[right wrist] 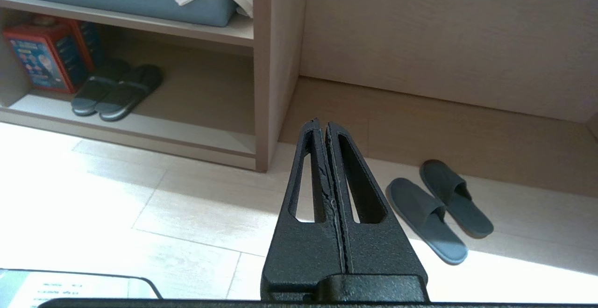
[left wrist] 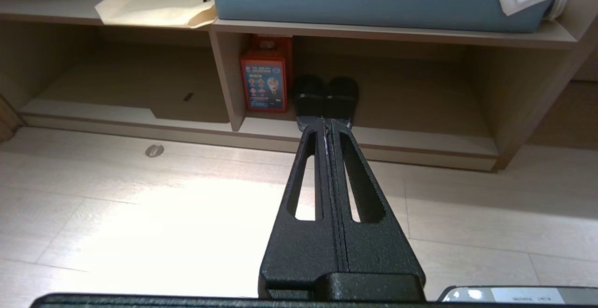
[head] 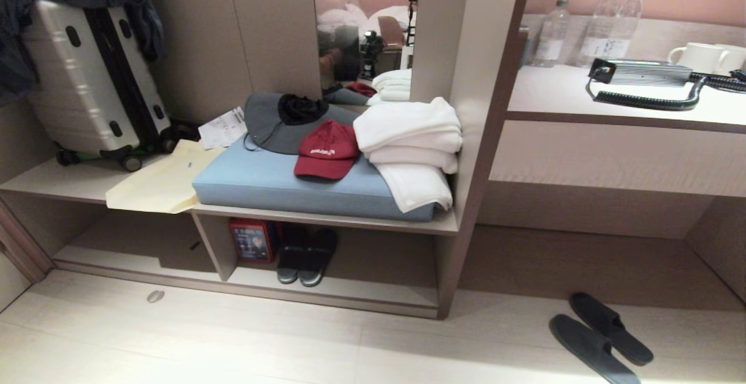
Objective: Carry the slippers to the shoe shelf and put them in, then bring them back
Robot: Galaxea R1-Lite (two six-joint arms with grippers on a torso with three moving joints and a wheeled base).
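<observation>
Two wide compartments, split by an upright divider, made up the shoe shelf [head: 332, 298], a low, open-fronted unit of pale beige wood grain with a shallow front lip, standing on a floor [head: 233, 343] of light, smooth planks. To its right ran a taller desk counter [head: 612, 104] of the same pale board. A hard, ribbed silver suitcase [head: 87, 81] leaned on top of the shelf at the left. Beside it lay a thick, flat blue cushion [head: 262, 180] of woven cloth, with soft, folded white towels [head: 408, 133] stacked on its right end, one corner drooping over the edge.

The slippers [head: 600, 337] lay on the floor under the counter, well apart from the shelf. They were a flat, backless, dark grey pair with wide toe bands and blue-grey insoles, lying side by side at a slant, one a little ahead of the other.

A pair of black shoes [head: 306, 256] sat together in the shelf's right compartment, just beside a red box [head: 252, 241] that stood against the divider. A red cap [head: 326, 151] rested on the cushion.

The left gripper [left wrist: 325, 120], of black, grainy, slotted plastic, had its claw pressed together and held nothing, hanging above the floor before the shelf. The right gripper [right wrist: 322, 122] looked the same, pressed together and empty, above the floor near the slippers.
</observation>
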